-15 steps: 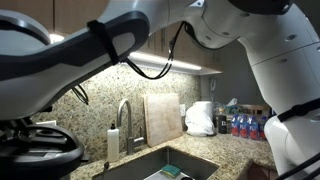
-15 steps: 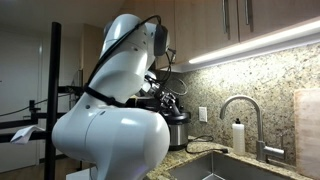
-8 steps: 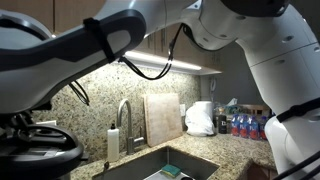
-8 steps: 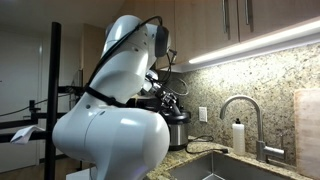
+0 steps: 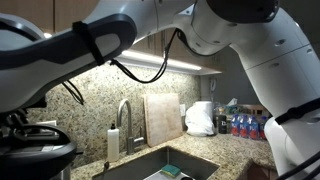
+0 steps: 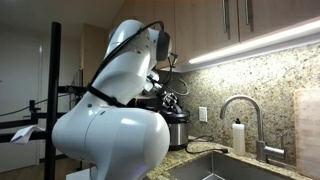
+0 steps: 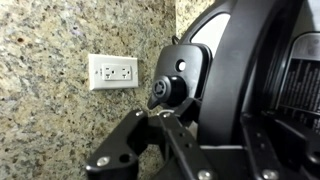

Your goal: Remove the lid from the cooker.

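In the wrist view the black lid (image 7: 235, 50) stands nearly edge-on in front of the granite wall. My gripper (image 7: 210, 135) is shut on the lid's broad black handle, one finger on each side. A small round knob (image 7: 165, 92) sticks out of the lid. In an exterior view the lid (image 5: 38, 150) hangs at the lower left under the gripper (image 5: 22, 125). In an exterior view the cooker (image 6: 178, 128), dark with a silver band, stands on the counter behind my white arm; the gripper (image 6: 163, 100) is just above and left of it.
A steel sink (image 5: 165, 165) with a faucet (image 5: 124, 115) and a soap bottle (image 5: 113, 140) lies beside the cooker. A cutting board (image 5: 163, 117), a white bag (image 5: 200, 118) and bottles (image 5: 245, 125) line the backsplash. A wall outlet (image 7: 112, 72) is close behind the lid.
The arm has shifted slightly and the lid has barely moved in an exterior view. The grip on the handle is unchanged.
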Action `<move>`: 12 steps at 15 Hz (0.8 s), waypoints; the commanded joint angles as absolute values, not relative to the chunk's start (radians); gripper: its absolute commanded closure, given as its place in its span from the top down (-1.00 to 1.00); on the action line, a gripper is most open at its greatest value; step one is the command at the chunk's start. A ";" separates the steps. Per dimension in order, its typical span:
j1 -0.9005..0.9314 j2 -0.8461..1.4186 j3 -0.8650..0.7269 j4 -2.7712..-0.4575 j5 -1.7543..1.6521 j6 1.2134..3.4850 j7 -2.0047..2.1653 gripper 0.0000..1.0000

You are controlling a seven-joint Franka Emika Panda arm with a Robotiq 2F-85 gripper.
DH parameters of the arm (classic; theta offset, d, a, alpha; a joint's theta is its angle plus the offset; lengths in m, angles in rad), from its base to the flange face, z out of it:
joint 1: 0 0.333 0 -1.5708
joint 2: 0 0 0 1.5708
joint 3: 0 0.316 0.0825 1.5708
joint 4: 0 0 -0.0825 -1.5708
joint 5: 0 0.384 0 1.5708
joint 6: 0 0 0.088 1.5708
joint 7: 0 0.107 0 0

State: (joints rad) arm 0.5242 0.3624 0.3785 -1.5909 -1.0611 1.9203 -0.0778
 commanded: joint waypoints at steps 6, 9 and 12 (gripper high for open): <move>0.595 0.519 0.318 -1.395 -1.146 1.855 -0.273 -0.89; 0.615 0.509 0.309 -1.409 -1.144 1.845 -0.268 -0.89; 0.630 0.496 0.298 -1.431 -1.156 1.836 -0.260 -0.90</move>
State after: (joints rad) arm 0.6191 0.4913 0.3204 -1.4212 -1.1169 1.8468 -0.2383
